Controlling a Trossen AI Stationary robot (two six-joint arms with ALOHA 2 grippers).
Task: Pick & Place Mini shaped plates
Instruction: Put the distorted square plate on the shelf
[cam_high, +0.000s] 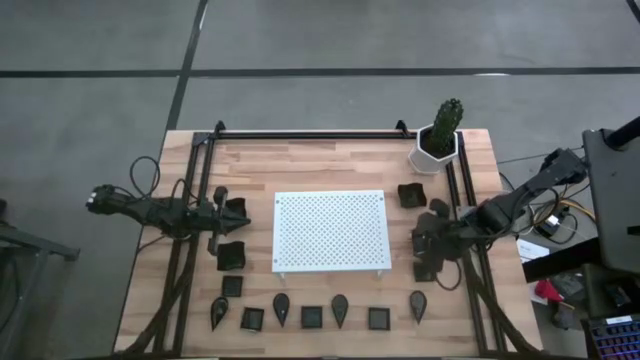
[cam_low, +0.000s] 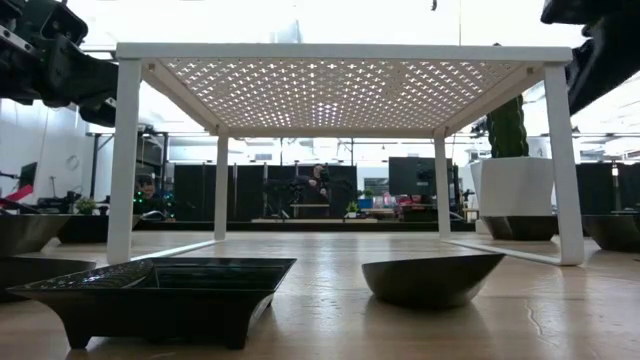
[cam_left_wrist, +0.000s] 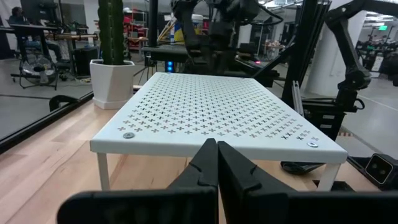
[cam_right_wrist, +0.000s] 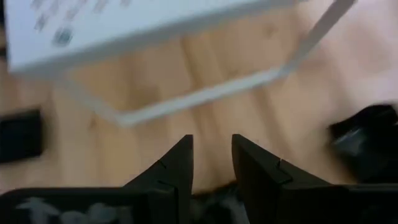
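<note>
The mini shaped plates (cam_high: 311, 317) lie mostly in a row along the near edge of the wooden table (cam_high: 330, 165), square dishes alternating with teardrop ones: a teardrop (cam_high: 219, 311), a square (cam_high: 252, 319), a teardrop (cam_high: 282, 307), a square at the middle, a teardrop (cam_high: 340, 308), a square (cam_high: 378, 318) and a last teardrop (cam_high: 417, 303). More small black plates sit off the row — one square (cam_high: 231, 285) and a larger square (cam_high: 231, 255) on the left side, and another (cam_high: 410, 195) on the right side near the cactus pot (cam_high: 437, 146). From table height, a square dish with raised rim (cam_low: 157, 296) and a rounded one (cam_low: 432, 276) stand apart in the foreground, both flat on the wood. Between the two arms stands the white perforated board (cam_high: 331, 230) on its thin legs, with nothing resting on top of it. The right gripper (cam_right_wrist: 211, 163) hovers well above the table just beside the board's right edge, its fingers spread a little with bare wood showing in the gap and nothing between them; dark plates lie close around it. The left gripper (cam_left_wrist: 217, 163) waits at the left of the board, pointing toward it, its fingers pressed together and empty.
</note>
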